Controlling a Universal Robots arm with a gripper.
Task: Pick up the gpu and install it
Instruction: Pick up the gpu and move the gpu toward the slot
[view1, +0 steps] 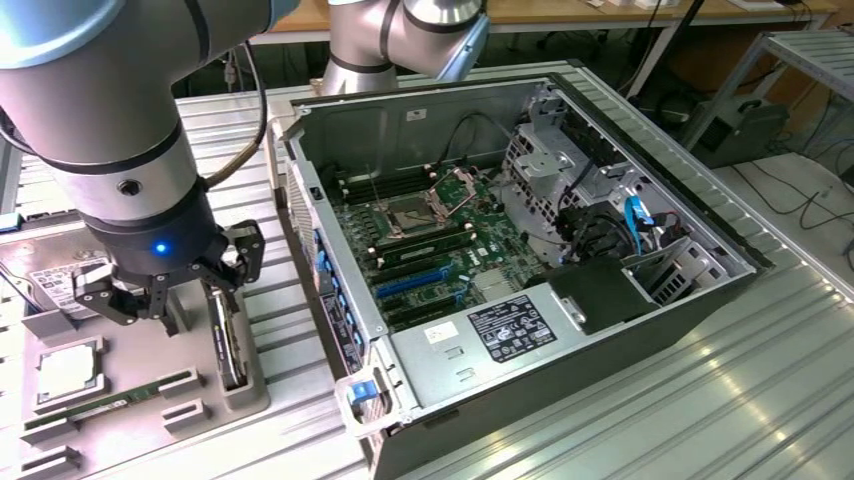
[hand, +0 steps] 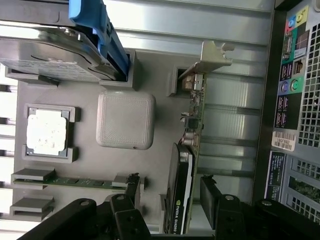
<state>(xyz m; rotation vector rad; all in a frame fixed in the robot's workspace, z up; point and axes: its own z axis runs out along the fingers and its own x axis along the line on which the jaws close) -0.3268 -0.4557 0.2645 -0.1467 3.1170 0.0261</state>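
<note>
Robotics lab, ribbed metal workbench (view1: 747, 390), opened computer case (view1: 387, 125), robot arm (view1: 107, 130), cabled desks (view1: 561, 14) behind

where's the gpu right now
The gpu stands on edge in the grey parts tray at the exterior view's left, next to the open computer case, just below the open tool.

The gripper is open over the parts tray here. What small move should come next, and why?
Probably close the gripper on the gpu. Its jaws are open with one finger on each side of the card, which stands on edge in the gray tray. How far down the fingers reach is hard to judge.
</note>
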